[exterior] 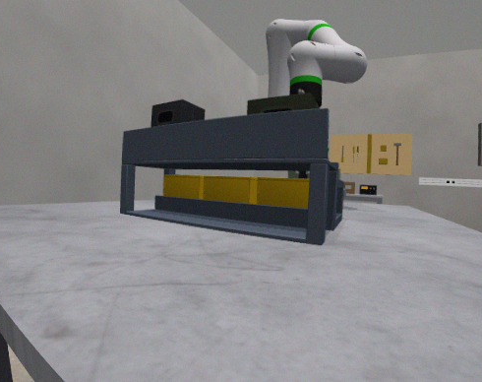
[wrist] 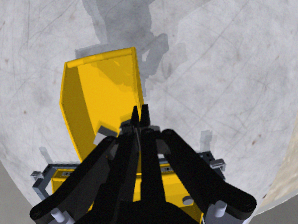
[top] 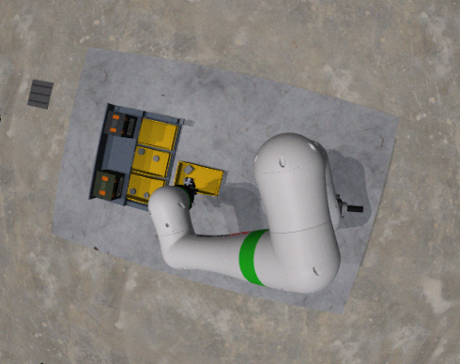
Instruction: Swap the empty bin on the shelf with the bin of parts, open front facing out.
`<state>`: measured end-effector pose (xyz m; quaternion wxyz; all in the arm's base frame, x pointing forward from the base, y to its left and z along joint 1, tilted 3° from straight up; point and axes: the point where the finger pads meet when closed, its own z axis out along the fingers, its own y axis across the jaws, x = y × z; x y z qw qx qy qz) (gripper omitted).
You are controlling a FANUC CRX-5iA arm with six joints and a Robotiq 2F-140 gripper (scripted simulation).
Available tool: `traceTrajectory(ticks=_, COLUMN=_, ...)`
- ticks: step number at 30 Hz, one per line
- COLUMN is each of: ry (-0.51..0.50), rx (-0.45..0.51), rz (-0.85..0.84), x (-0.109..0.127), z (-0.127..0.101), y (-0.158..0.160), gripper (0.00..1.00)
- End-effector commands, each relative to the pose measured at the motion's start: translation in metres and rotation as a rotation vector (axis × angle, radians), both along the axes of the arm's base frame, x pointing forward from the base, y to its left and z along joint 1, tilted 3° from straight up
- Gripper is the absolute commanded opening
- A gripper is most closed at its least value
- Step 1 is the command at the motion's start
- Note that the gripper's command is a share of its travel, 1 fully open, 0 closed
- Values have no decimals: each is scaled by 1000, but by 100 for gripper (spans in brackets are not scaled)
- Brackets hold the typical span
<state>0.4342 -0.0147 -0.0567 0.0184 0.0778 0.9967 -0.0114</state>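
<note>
tool (wrist: 140, 117) closed on the wall of the yellow bin (wrist: 100, 96).
</note>
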Motion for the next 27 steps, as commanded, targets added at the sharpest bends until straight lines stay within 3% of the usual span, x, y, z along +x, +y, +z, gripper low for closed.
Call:
traceTrajectory(ticks=1, ry=-2, rx=0, rz=0, x=1, z=0, y=0, gripper=10)
traceTrajectory(ticks=27, ry=-2, rx=0, rz=0, x=1, z=-5, y=0, gripper=10)
